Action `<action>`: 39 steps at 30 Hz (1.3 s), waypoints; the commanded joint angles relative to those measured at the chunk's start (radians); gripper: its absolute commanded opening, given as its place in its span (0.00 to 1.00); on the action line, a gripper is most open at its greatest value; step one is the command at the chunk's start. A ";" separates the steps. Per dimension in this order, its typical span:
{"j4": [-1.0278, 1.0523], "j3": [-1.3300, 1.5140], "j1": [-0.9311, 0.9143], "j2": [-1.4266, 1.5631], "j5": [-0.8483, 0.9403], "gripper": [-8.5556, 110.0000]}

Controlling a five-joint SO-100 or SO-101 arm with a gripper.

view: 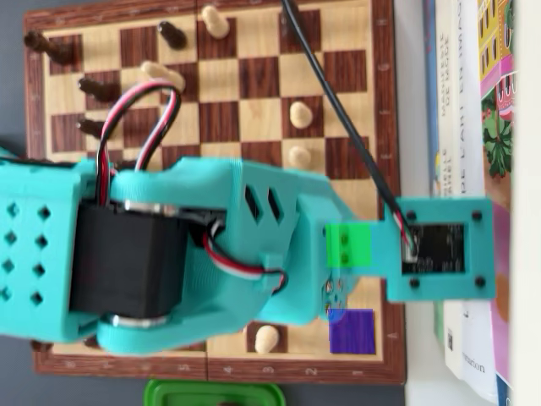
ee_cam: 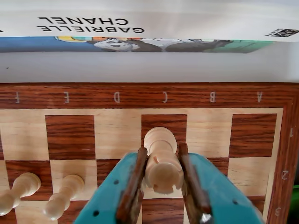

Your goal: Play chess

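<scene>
Teal gripper in the wrist view has its jaws clamped on a pale wooden chess piece, held over the chessboard near its A–C lettered edge and numbered right edge, two pale pawns lying toward the lower left; to do this well I'd keep the piece upright, centre it on one square, lower until its base sits, then release. Overhead view: the arm reaches across the lower half of the board toward the books beside its right edge, wrist camera overhanging that edge and hiding jaws and held piece.
</scene>
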State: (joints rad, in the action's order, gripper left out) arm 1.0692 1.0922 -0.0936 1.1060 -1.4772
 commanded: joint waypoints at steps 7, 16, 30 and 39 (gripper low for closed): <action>-0.077 0.060 0.002 0.052 -0.006 0.13; -0.106 0.087 -0.002 0.052 -0.006 0.13; -0.107 0.121 -0.017 0.052 -0.005 0.13; -0.107 0.112 -0.017 0.052 -0.005 0.13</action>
State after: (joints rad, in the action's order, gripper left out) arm 0.9741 1.2210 -0.1012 1.1060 -1.4772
